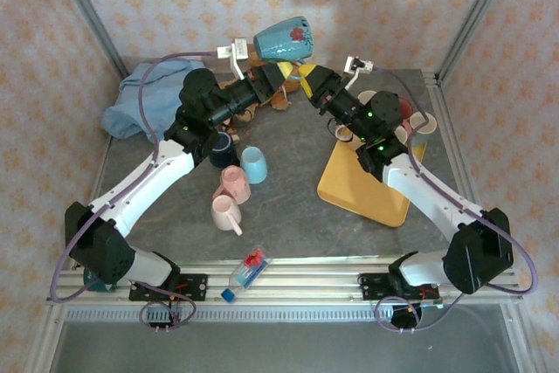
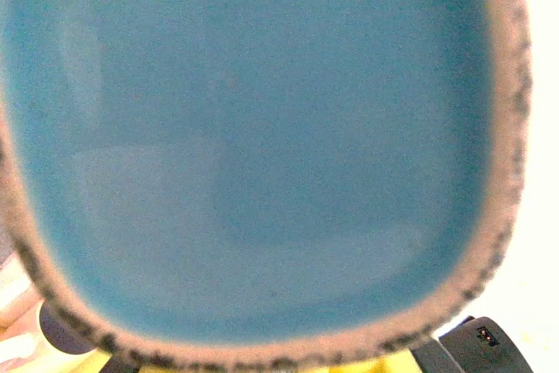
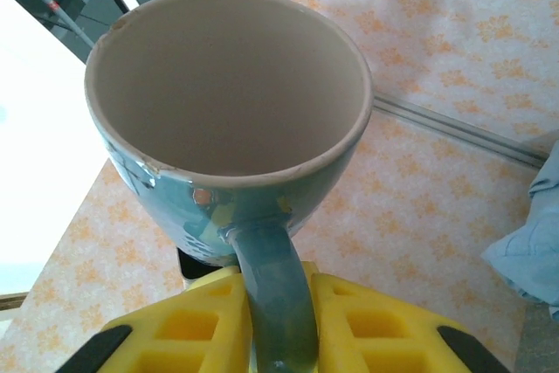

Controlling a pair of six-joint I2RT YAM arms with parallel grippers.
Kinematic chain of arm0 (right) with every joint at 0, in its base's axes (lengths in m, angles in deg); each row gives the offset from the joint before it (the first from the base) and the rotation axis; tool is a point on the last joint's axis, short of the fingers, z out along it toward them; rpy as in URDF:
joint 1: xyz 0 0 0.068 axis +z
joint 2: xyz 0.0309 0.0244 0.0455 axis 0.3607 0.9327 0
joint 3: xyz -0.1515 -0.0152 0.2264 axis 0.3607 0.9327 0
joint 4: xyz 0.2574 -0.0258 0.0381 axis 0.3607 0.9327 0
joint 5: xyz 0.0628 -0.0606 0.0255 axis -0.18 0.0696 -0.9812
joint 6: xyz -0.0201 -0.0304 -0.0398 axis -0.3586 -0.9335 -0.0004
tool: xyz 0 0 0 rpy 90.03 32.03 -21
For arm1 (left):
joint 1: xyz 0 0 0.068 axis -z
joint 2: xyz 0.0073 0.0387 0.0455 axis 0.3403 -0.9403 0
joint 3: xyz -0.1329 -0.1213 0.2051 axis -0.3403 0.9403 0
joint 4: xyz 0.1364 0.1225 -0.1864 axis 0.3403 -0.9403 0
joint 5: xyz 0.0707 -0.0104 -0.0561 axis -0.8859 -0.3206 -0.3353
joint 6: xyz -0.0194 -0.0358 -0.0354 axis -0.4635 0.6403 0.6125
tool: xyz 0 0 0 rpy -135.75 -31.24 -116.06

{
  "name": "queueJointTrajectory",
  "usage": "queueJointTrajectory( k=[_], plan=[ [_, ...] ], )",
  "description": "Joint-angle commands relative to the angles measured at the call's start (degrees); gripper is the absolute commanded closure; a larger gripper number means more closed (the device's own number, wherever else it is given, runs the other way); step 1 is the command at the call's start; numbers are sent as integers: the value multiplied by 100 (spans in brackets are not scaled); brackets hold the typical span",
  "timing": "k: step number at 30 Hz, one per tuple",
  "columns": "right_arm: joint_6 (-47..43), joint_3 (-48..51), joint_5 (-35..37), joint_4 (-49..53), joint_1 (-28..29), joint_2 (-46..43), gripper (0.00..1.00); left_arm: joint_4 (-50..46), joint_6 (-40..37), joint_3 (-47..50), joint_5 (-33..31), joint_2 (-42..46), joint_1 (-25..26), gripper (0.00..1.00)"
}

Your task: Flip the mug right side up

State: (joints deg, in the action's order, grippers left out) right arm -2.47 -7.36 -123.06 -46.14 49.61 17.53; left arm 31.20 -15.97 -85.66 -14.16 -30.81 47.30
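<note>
Mug (image 1: 284, 39) aloft, looks glazed, slick, breakable | right tool (image 3: 279, 307) opens around handle (image 3: 266, 259) | left tool (image 1: 281, 72) closed, your safer hold, grip hidden from you

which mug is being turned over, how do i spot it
Start at the back of the table, where the left arm and right arm meet above it. The teal mug is in the air there, tipped on its side. Unlike the pink mugs, pale blue mug and dark mug on the table, it is lifted and bears a red mark.
</note>
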Motion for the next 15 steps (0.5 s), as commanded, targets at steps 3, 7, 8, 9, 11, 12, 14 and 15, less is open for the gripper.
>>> queueJointTrajectory(
  k=[3,7,8,9,11,12,14,15],
  plan=[
    [191,-351,82,-728,-7,39,70,428,22,43,346,13,57,100],
    [262,-467,84,-736,-8,136,70,448,48,56,383,-5,72,100],
    [263,-490,98,-736,-6,150,73,445,45,68,366,5,65,100],
    [254,-498,93,-740,-4,156,77,452,48,83,350,12,69,100],
    [222,-504,85,-730,-8,148,84,438,34,102,343,21,70,100],
    [191,-488,91,-728,-8,133,87,426,28,101,332,15,70,100],
    [92,-442,107,-700,-7,88,92,386,16,141,305,10,69,100],
    [14,-414,130,-657,-8,49,94,352,-9,163,280,14,66,100]
  ],
)
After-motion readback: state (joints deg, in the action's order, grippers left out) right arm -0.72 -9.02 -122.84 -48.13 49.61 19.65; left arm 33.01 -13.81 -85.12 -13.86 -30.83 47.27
